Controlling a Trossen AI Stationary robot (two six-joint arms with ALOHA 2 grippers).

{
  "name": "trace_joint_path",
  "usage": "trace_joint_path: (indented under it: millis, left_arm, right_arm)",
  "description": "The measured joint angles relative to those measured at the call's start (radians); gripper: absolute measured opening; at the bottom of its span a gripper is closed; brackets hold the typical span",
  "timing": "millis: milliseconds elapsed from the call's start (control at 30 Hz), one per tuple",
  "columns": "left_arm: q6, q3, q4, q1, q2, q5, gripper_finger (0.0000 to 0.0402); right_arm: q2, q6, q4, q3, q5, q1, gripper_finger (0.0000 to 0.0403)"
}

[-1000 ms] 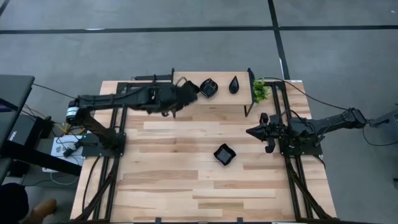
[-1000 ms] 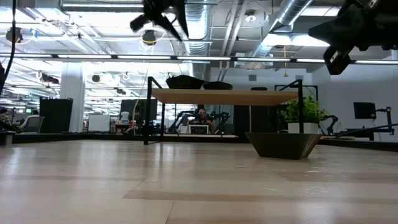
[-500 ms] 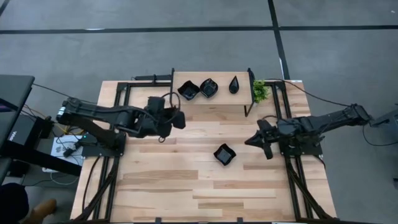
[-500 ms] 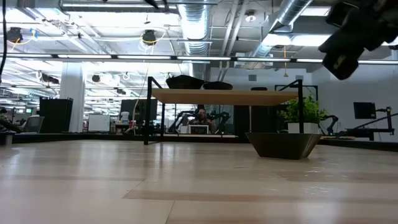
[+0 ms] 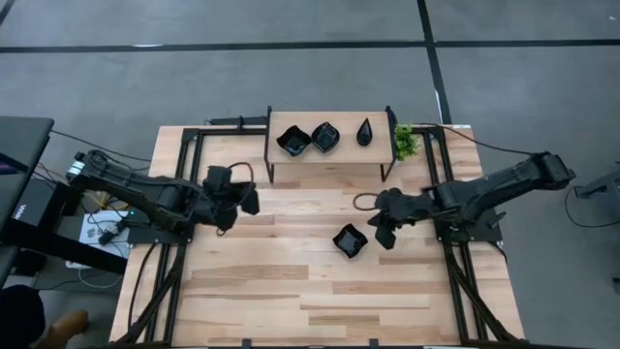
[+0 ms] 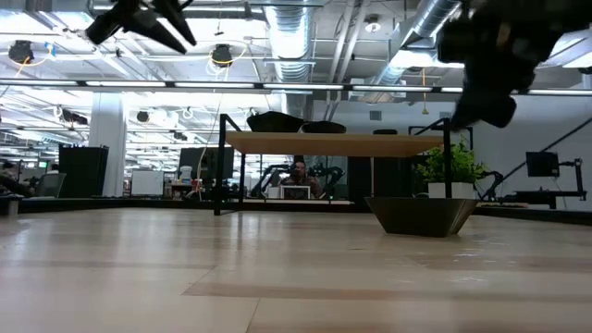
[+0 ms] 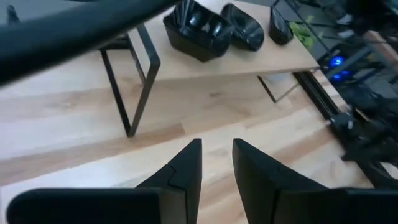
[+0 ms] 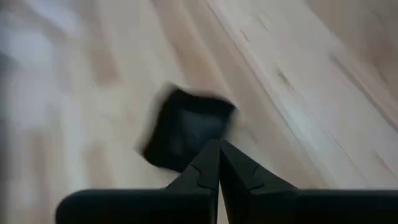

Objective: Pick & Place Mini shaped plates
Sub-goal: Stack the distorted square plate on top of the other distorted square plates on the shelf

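Mini shaped plates: four in sight. One square plate with a wavy rim (image 5: 350, 240) lies alone on the bare table (image 5: 291, 291), a little right of the middle. Three more sit in a row on the raised shelf (image 5: 329, 155) at the table's 12 o'clock edge: a square plate (image 5: 293, 142), a rounded one (image 5: 325, 137) touching or nearly touching it, and a teardrop plate (image 5: 364, 132) standing apart toward the small green plant (image 5: 404, 142).

Right gripper (image 5: 381, 236): fingers pressed together, nothing between them. In the high view it hangs just beside the lone plate, at about the plate's 3 o'clock. Right wrist view: the same plate (image 8: 186, 132) lies directly beyond the closed fingertips (image 8: 219, 149), blurred; contact cannot be made out. Low view: the plate (image 6: 422, 215) rests flat on the tabletop with the right arm (image 6: 495, 55) high above it.

Left gripper (image 5: 247, 201): out over the left half of the table, at about 7 o'clock from the shelf and well apart from every plate. Left wrist view: its two fingers (image 7: 189, 165) stand a narrow gap apart, holding nothing, pointed toward the shelf, where the three plates show on top.

Low view also shows a person (image 6: 299, 174) seated far back in the room, seen under the shelf.
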Motion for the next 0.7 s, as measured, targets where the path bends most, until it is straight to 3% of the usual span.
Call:
trace_joint_path:
  millis: [133,300,500,700]
  left_arm:
    - [-0.001,-0.090,0.069,-0.034,-0.068,0.001,0.0091]
    - [-0.001,-0.167,0.117,-0.044,-0.122,0.001,0.0091]
    - [0.008,-0.201,0.129,-0.044,-0.144,0.001,0.0091]
    - [0.011,-0.205,0.137,-0.044,-0.143,0.001,0.0091]
  right_arm:
    - [0.099,0.037,-0.069,0.083,-0.006,-0.025,0.0001]
    - [0.228,0.057,-0.084,0.127,-0.114,-0.046,0.0033]
    - [0.336,0.084,-0.069,0.133,-0.164,-0.030,0.0090]
    - [0.389,0.084,-0.053,0.133,-0.163,-0.032,0.0101]
